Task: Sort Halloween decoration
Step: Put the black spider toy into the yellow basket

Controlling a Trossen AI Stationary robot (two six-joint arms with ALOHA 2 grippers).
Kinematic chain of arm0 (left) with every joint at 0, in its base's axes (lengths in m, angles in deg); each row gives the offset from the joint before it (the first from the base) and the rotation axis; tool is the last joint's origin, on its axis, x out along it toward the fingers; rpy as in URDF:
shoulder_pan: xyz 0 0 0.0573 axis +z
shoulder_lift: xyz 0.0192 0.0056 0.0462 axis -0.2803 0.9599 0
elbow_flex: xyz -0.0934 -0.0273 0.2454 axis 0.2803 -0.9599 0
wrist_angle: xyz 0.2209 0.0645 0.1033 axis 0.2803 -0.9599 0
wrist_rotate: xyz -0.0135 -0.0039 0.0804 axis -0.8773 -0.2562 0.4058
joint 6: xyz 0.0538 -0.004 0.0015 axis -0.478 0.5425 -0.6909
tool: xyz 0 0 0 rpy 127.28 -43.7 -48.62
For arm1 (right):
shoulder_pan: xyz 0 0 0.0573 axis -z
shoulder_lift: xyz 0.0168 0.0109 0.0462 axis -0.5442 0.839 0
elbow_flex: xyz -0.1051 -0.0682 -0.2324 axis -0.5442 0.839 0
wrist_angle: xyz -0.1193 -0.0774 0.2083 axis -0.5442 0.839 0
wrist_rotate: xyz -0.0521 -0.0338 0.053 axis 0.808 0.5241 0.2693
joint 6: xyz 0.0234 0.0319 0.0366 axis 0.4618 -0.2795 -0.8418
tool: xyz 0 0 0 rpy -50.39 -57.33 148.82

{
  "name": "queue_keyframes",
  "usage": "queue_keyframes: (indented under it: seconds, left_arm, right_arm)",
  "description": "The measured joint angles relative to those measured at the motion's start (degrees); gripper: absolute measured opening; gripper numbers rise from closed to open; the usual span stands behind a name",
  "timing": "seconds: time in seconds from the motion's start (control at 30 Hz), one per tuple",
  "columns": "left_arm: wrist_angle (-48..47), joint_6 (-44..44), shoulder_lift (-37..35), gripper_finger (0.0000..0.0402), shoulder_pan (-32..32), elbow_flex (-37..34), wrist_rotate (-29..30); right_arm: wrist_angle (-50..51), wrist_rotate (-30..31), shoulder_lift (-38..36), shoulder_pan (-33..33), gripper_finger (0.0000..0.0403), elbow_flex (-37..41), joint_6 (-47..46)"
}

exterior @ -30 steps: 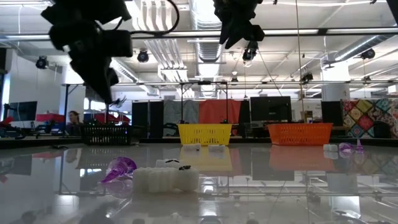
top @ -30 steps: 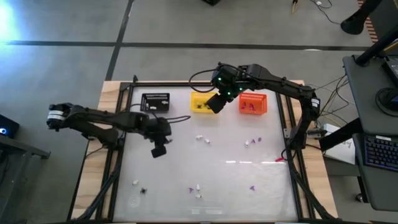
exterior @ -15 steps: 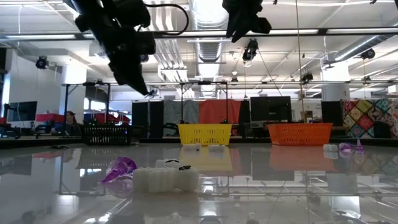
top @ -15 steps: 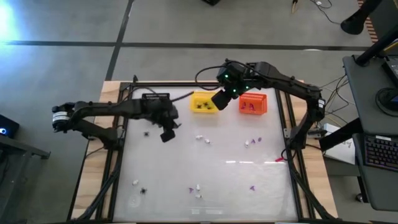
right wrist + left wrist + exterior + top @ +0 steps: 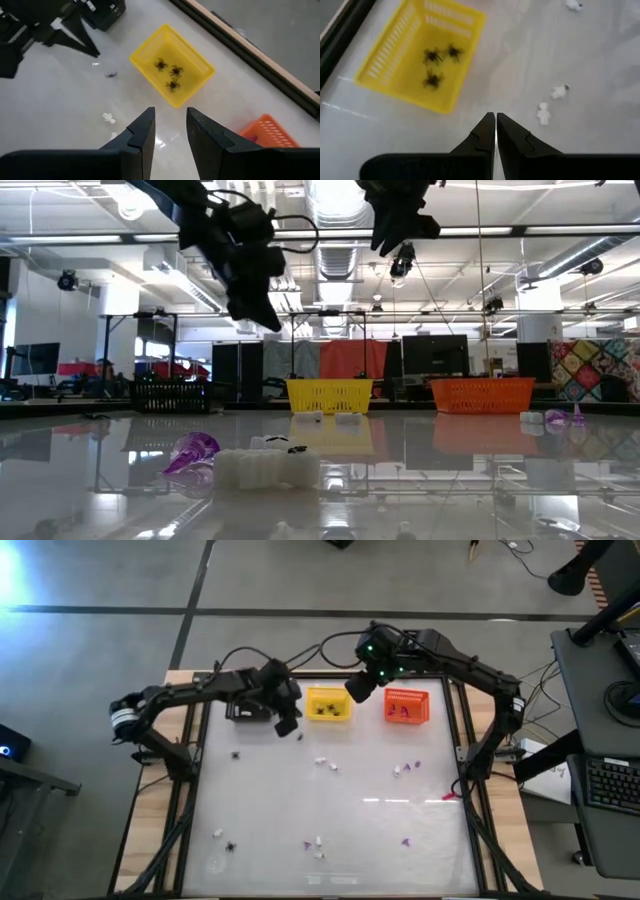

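Note:
The decoration lies scattered over the table: white bits [image 5: 322,762], purple bits [image 5: 412,766] and black spiders [image 5: 237,753]. Three spiders [image 5: 434,55] sit in the yellow basket [image 5: 328,705], and purple bits lie in the orange basket [image 5: 406,707]. My left gripper [image 5: 290,730] hovers shut just left of the yellow basket, above the table; nothing shows between its fingertips [image 5: 495,116]. My right gripper [image 5: 355,692] hangs open and empty high over the yellow basket's right end [image 5: 170,111].
A black basket [image 5: 248,708] stands at the far left, half under my left arm. More trinkets lie near the front edge: a spider [image 5: 231,847], a white bit [image 5: 318,843] and a purple bit [image 5: 406,841]. A dark frame rail runs along the far edge behind the baskets.
My left gripper has swung from the table's left middle toward the far edge and to the right, rising a little, and now stands beside the yellow basket, still shut. My right gripper has drawn slightly up and toward the far right.

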Motion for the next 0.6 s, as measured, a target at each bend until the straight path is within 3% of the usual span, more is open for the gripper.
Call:
queue_keyframes:
  seconds: [0.27, 0.6]
  left_arm:
    - [-3.42, -4.12, 5.27, 0.0000, 2.36, 3.42, -3.30]
    - [-14.90, -5.30, 2.21, 0.0011, 1.13, 2.21, -5.43]
  right_arm:
    - [0.02, 0.22, -0.23, 2.16, 0.0102, 0.00, 4.92]
    - [0.92, 0.92, -0.85, 2.59, 0.0119, 0.00, 9.07]
